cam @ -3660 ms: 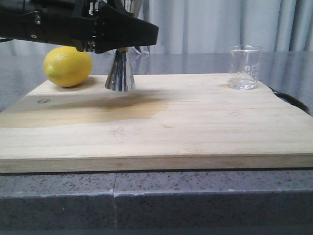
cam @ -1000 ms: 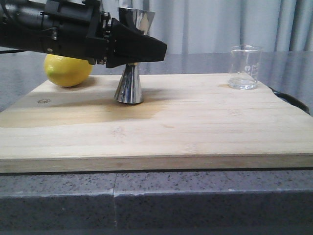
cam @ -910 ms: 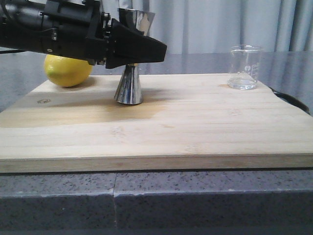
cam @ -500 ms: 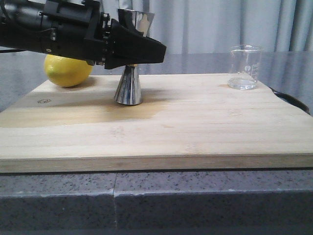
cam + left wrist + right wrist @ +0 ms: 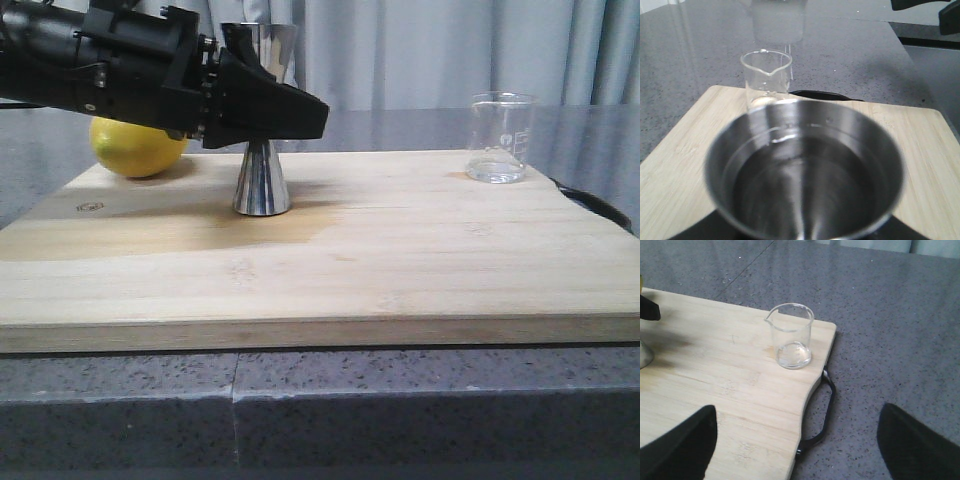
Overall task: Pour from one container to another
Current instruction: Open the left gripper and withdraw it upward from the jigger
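Your left hand is clamped on the waist of the steel jigger, which stands upright on the cutting board just beside the lemon; the wrist view looks at a slant over the rim into its empty upper cup; the glass beaker sits well apart at the board's far right corner, a little clear liquid in its bottom; your right hand is held back from that corner with its fingers apart and touching nothing. Judge the beaker as light, stiff, slick and breakable; take it around the mid-wall below the lip, spout turned toward the jigger, with gentle pressure. The jigger looks top-heavy and slippery; hold the narrow waist. Compared with half a second ago, the left hand has shifted slightly left and tilted down a touch; the jigger's foot stays planted on the board.
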Action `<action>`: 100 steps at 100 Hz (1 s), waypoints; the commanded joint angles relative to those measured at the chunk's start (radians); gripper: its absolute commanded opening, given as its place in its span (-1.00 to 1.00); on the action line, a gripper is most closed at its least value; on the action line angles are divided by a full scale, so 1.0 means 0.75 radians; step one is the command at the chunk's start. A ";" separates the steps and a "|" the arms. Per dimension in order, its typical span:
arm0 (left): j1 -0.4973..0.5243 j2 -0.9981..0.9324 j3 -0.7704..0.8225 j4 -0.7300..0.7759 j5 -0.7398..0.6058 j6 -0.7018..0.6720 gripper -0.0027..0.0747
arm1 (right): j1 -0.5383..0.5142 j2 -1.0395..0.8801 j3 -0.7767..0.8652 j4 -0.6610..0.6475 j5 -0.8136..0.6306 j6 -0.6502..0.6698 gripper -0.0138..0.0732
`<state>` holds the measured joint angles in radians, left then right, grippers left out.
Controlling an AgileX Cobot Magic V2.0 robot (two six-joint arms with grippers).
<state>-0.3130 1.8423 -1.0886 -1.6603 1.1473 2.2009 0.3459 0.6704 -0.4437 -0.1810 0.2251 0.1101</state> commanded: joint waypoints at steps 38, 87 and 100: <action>0.022 -0.054 -0.031 0.005 0.083 -0.031 -0.16 | -0.002 -0.007 -0.035 -0.007 -0.105 -0.009 0.62; 0.022 -0.208 -0.042 0.307 -0.130 -0.343 0.52 | -0.002 -0.007 -0.035 -0.007 -0.105 -0.009 0.62; 0.022 -0.352 -0.042 0.503 -0.229 -0.569 0.52 | -0.002 -0.007 -0.035 -0.003 -0.091 -0.007 0.62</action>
<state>-0.2989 1.6904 -1.0892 -1.3229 0.9901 1.8919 0.3459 0.6704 -0.4437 -0.1810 0.2251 0.1101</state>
